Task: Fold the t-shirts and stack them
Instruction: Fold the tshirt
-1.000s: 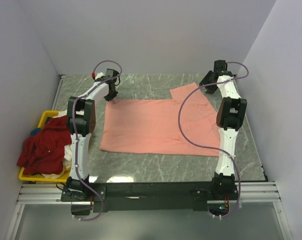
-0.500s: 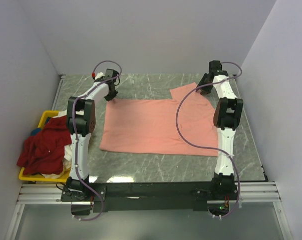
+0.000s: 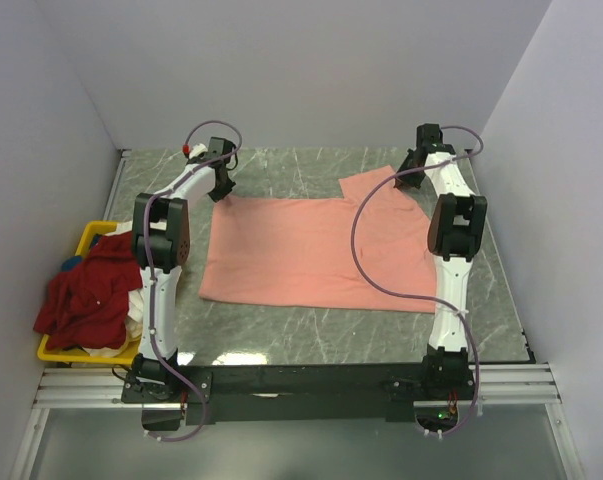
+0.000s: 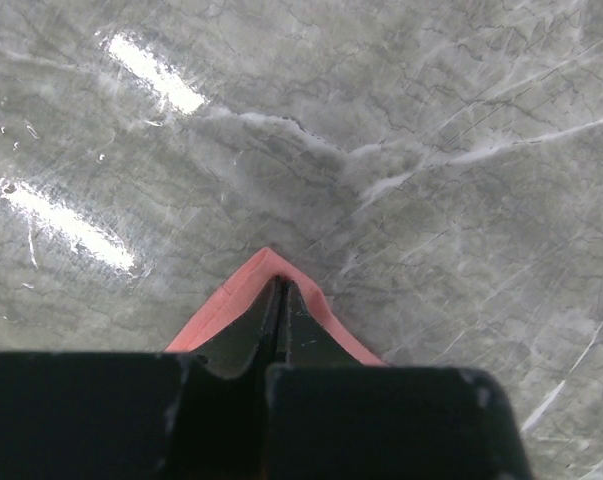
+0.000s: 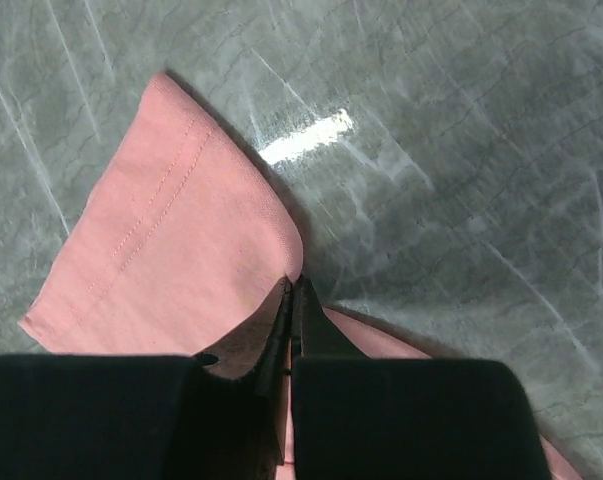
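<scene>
The salmon-pink t-shirt point(image 3: 316, 250) is lying spread flat mid-table, soft matte cotton with a double-stitched sleeve point(image 5: 161, 230) hem. The left gripper point(image 4: 278, 290) is pinching its far left corner, fingers closed on the fabric. The right gripper point(image 5: 292, 290) is clamping the cloth beside the sleeve. For a clean fold, both should be rising evenly, carrying the far edge taut toward the near hem. The table point(image 3: 311, 330) is glossy grey marble-patterned. The dark red t-shirt point(image 3: 86, 290) is lying heaped over the yellow plastic bin point(image 3: 56, 350).
</scene>
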Motion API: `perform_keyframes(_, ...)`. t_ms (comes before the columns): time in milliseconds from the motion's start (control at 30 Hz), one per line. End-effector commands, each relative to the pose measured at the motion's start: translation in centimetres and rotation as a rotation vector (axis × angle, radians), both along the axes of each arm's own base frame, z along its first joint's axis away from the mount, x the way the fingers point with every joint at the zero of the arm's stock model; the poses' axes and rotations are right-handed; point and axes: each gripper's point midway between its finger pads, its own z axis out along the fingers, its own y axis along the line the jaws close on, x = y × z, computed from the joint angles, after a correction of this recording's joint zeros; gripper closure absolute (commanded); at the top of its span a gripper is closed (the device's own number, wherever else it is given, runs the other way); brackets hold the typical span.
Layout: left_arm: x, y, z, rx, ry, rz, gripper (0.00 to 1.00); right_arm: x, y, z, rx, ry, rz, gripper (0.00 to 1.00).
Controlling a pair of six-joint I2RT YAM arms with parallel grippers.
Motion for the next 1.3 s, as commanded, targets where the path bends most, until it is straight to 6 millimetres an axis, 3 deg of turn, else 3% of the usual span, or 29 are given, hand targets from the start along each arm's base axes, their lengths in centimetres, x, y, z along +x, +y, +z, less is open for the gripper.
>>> perform_keyframes(0, 0.6, 0.0, 2.0, -0.006, -0.034, -0.025, 0.99, 0.1, -0.7, 2.5, -0.064, -0.060, -0.010, 1.00)
perform_keyframes(33, 0.9, 0.2, 2.4, -0.005, -0.043, -0.023, 0.99, 0.6, -0.9, 4.0, -0.074, -0.104, -0.015, 1.00)
perform_keyframes(267, 1.4, 0.6, 4.4, -0.001, -0.083, -0.022, 0.99, 0.7, -2.4, 7.6, -0.111, -0.196, -0.053, 1.00)
perform_keyframes(433, 1.8, 0.9, 6.0, 0.003, -0.111, -0.020, 0.99, 0.5, -2.6, 8.8, -0.109, -0.227, -0.053, 1.00)
perform_keyframes(633, 1.9, 1.1, 6.7, 0.011, -0.125, -0.018, 0.99, 0.1, -2.4, 8.8, -0.096, -0.230, -0.046, 1.00)
perform_keyframes(667, 1.9, 1.1, 6.6, 0.013, -0.122, -0.021, 0.99, 0.1, -2.4, 8.8, -0.094, -0.231, -0.044, 1.00)
perform_keyframes(700, 2.0, 1.1, 6.0, 0.015, -0.111, -0.025, 0.92, 0.0, -2.2, 8.6, -0.090, -0.227, -0.039, 1.00)
perform_keyframes(733, 2.2, 1.1, 6.1, 0.016, -0.113, -0.022, 0.83, 0.0, -2.2, 8.5, -0.090, -0.226, -0.037, 1.00)
perform_keyframes(767, 2.1, 1.2, 5.7, 0.022, -0.096, -0.023, 0.66, 0.1, -2.2, 8.4, -0.089, -0.224, -0.037, 1.00)
perform_keyframes(833, 2.4, 1.2, 4.7, 0.030, -0.075, -0.022, 0.52, 0.0, -2.2, 8.2, -0.088, -0.218, -0.034, 1.00)
perform_keyframes(1267, 1.3, 1.3, 0.9, 0.052, 0.008, -0.015, 0.54, 0.0, -1.9, 7.4, -0.076, -0.204, -0.027, 1.00)
